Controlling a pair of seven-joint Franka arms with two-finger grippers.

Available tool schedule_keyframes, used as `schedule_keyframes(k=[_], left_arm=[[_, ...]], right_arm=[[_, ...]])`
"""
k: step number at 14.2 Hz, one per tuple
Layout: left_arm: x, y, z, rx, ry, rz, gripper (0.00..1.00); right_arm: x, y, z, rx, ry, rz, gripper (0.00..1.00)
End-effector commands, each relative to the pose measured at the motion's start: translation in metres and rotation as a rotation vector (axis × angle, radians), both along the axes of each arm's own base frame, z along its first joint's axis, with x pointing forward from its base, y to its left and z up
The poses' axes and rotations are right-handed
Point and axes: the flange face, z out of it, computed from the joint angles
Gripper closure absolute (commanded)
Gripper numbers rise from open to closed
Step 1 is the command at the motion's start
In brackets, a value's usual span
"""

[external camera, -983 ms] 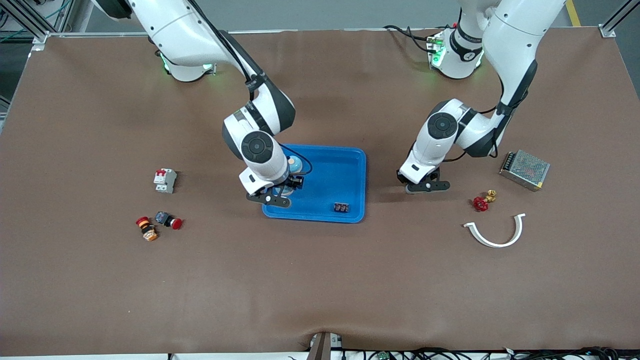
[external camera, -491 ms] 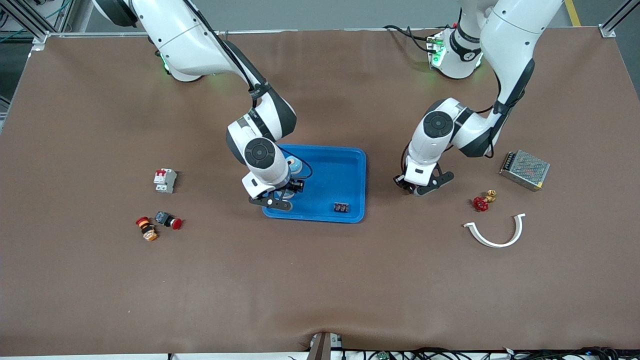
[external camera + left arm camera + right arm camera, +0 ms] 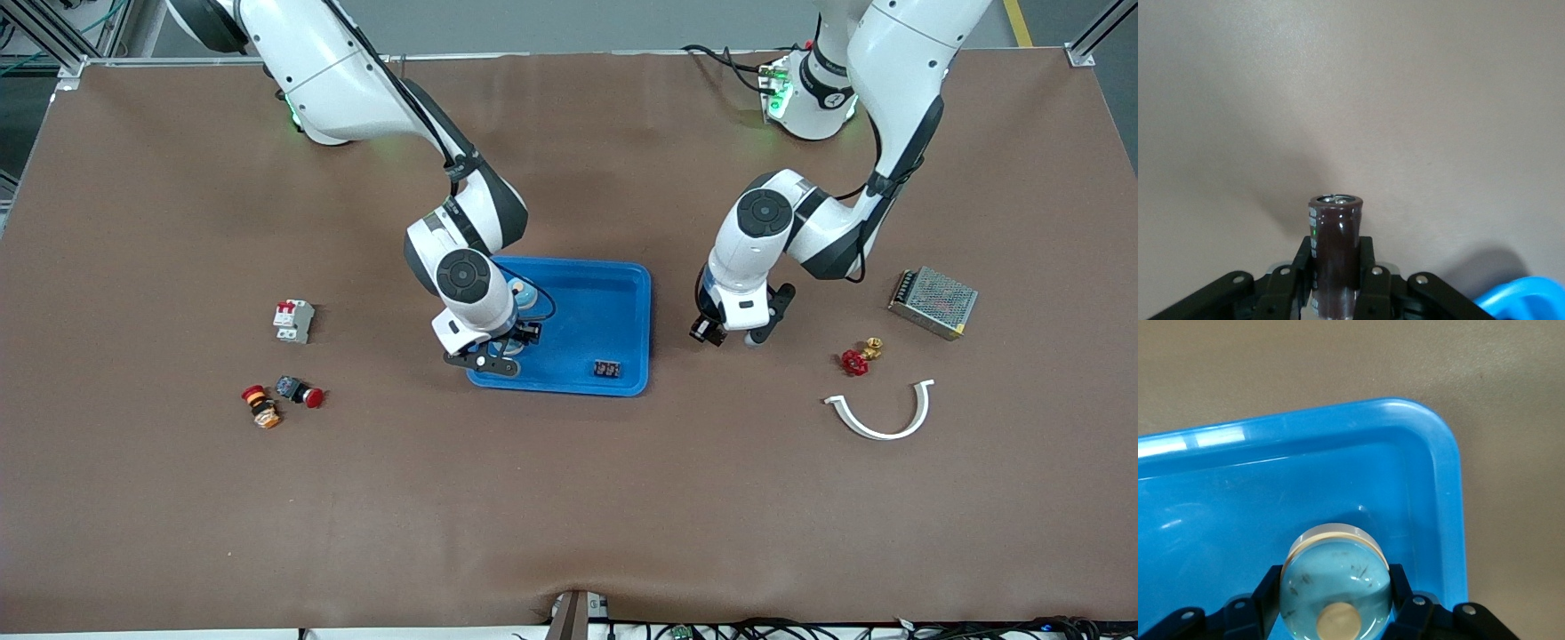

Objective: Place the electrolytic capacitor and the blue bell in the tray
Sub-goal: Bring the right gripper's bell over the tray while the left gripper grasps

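The bright blue tray [image 3: 587, 311] lies mid-table. My right gripper [image 3: 498, 354] hangs over the tray's end toward the right arm, shut on the blue bell [image 3: 1336, 583], a pale blue dome with a tan button. In the right wrist view the bell sits between the fingers of the right gripper [image 3: 1336, 597], just above the tray floor near a rounded corner [image 3: 1448, 493]. My left gripper [image 3: 727, 336] is over bare table beside the tray's other end. In the left wrist view the left gripper [image 3: 1335, 270] is shut on the electrolytic capacitor [image 3: 1335, 247], a dark brown cylinder; a tray corner [image 3: 1525, 300] shows.
A small black component [image 3: 607, 367] lies in the tray. A white breaker [image 3: 293, 320] and red push buttons [image 3: 302, 392] lie toward the right arm's end. A red valve [image 3: 855, 360], a white curved piece [image 3: 880, 416] and a metal power supply [image 3: 932, 300] lie toward the left arm's end.
The left arm has swung toward the tray with the capacitor, its wrist turning. The right gripper has barely shifted over the tray.
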Motion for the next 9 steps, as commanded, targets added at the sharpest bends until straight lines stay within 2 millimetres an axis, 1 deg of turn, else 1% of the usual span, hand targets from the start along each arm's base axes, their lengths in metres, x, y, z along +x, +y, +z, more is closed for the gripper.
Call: schedule_keyframes(k=[1,3,4,5,7,9], left_arm=[[0.008,-0.013,0.025,-0.002,0.027,0.14,1.0],[0.019,-0.021,0.04,-0.006,0.053,0.274,1.0],[0.023,-0.024,0.044,-0.004,0.067,0.328,1.0],[0.021,-0.036,0.048,-0.013,0.069,0.361,1.0],[0.017,-0.053,0.046,-0.029,0.075,0.432,1.0],[0.01,-0.077,0.039,-0.041,0.087,0.476,1.0]], right_arm=[[-0.003,0.005,-0.003,-0.006,-0.014,-0.002,0.63],[-0.003,0.006,-0.005,-0.007,-0.012,0.0,0.63],[-0.003,0.006,-0.005,-0.007,-0.013,0.001,0.62],[-0.004,0.005,-0.006,-0.008,-0.012,0.001,0.6],[-0.004,0.005,-0.007,-0.01,-0.011,0.002,0.6],[-0.004,0.005,-0.007,-0.01,-0.011,0.002,0.59]])
